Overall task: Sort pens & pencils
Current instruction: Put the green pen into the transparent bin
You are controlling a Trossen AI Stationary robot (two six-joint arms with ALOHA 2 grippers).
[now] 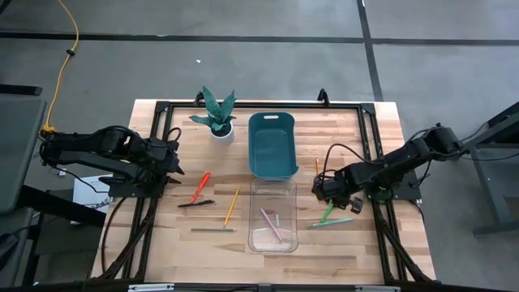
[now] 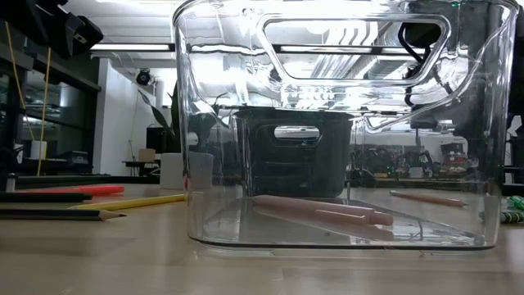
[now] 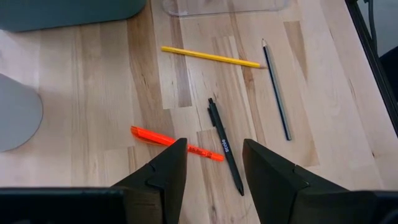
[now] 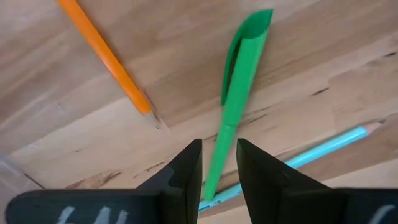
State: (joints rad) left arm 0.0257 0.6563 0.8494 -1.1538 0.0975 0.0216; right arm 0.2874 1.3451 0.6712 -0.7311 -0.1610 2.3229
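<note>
Right gripper (image 4: 217,165) sits low over the right side of the table (image 1: 357,243), fingers slightly apart and straddling the green pen (image 4: 239,93); whether the pads actually touch the pen cannot be told. A light blue pencil (image 4: 323,149) crosses under the pen's lower end, and an orange pencil (image 4: 106,59) lies near, apart from both. Left gripper (image 3: 214,165) hovers at the table's left side, fingers apart and empty, above the red pen (image 3: 177,144) and the black pen (image 3: 225,147), which lie on the wood close to each other. A yellow pencil (image 3: 210,56) and a grey pencil (image 3: 277,90) lie farther on, nearly meeting at their tips. The clear bin (image 1: 273,214) at table centre holds one pink pen (image 2: 315,210); the teal bin (image 1: 271,144) stands just behind it, with a potted plant (image 1: 216,113) to its left.
</note>
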